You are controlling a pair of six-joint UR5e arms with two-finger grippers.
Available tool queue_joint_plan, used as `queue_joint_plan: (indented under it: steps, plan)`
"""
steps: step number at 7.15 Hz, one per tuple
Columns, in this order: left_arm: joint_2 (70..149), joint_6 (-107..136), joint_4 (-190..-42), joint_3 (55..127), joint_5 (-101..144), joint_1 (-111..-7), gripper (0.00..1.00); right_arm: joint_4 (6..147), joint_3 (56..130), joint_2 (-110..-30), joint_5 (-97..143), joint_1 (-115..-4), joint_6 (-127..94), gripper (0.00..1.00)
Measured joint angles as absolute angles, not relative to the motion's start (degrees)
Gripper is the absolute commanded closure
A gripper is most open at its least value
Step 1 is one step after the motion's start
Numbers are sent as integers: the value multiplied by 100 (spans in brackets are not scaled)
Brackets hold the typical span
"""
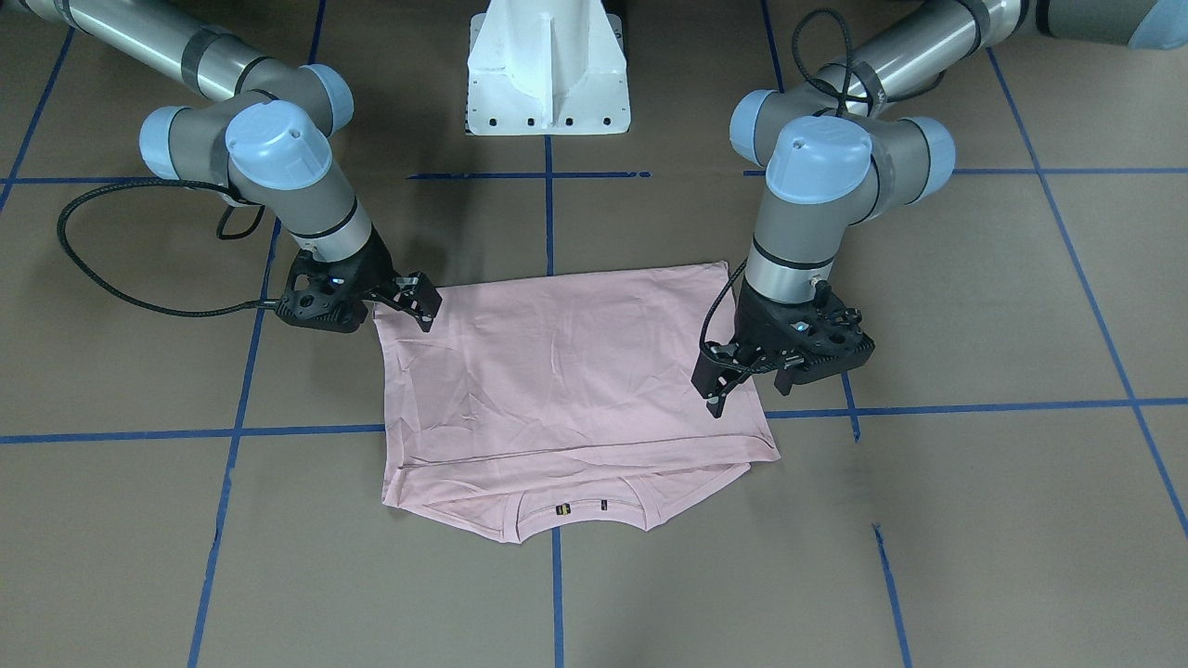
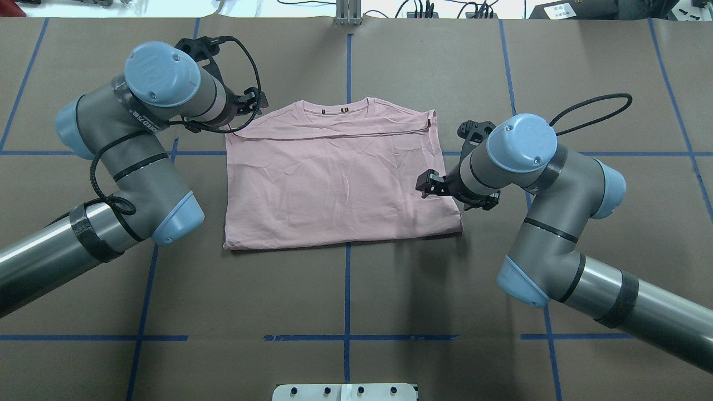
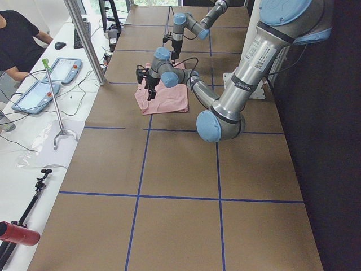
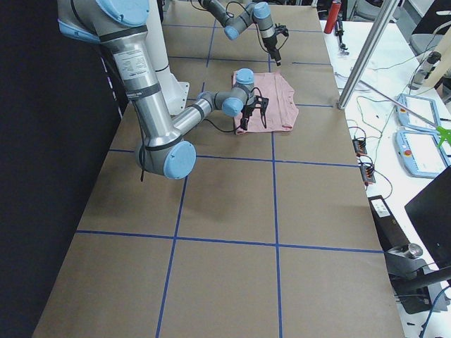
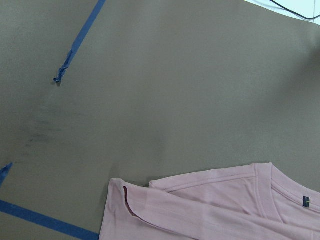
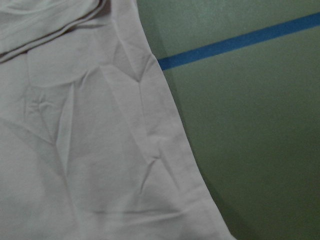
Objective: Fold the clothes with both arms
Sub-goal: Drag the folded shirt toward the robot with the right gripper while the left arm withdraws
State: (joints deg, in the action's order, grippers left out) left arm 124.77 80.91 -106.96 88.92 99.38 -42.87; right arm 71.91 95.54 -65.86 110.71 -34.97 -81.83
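Note:
The pale pink T-shirt (image 1: 566,371) lies flat on the brown table, folded into a rectangle with the hem brought up near the collar (image 2: 340,108). Its plain side is up and the print is hidden. My left gripper (image 2: 253,103) hovers at the shirt's far left corner by the collar, open and empty; it also shows in the front-facing view (image 1: 719,394). My right gripper (image 2: 426,185) is over the shirt's right edge, open and empty, and shows in the front-facing view (image 1: 418,297). The left wrist view shows the shirt's corner (image 5: 210,205) with the small dark tag (image 5: 125,192). The right wrist view shows the shirt's edge (image 6: 90,140).
The white pedestal (image 1: 548,74) stands at the robot's side of the table. Blue tape lines (image 2: 346,289) cross the brown tabletop. A person (image 3: 17,39), tablets (image 3: 62,70) and a metal pole (image 3: 84,39) are beyond the table's far edge.

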Motion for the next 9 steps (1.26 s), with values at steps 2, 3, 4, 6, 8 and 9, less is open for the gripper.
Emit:
queue_joint_plan:
  steps: [2, 3, 4, 6, 8, 9]
  plan:
    - [12480, 8094, -10696, 8907, 9938, -4282, 0, 7228, 9559, -6664, 11058, -3407, -8181, 22]
    - [12480, 8101, -10696, 8920, 9935, -4278, 0, 7232, 9553, -6706, 11059, -3392, -8177, 61]
    - [12480, 8115, -10696, 8928, 9933, -4269, 0, 7235, 9546, -6722, 11069, -3388, -8160, 92]
    - [12480, 8128, -10698, 8936, 9932, -4260, 0, 7241, 9538, -6724, 11079, -3385, -8114, 100]
    - [12480, 8134, -10704, 8938, 9928, -4255, 0, 7242, 9574, -6732, 11081, -3412, -8103, 100]
    - [12483, 8156, -10707, 8937, 9929, -4247, 0, 7242, 9616, -6763, 11152, -3445, -8094, 100]
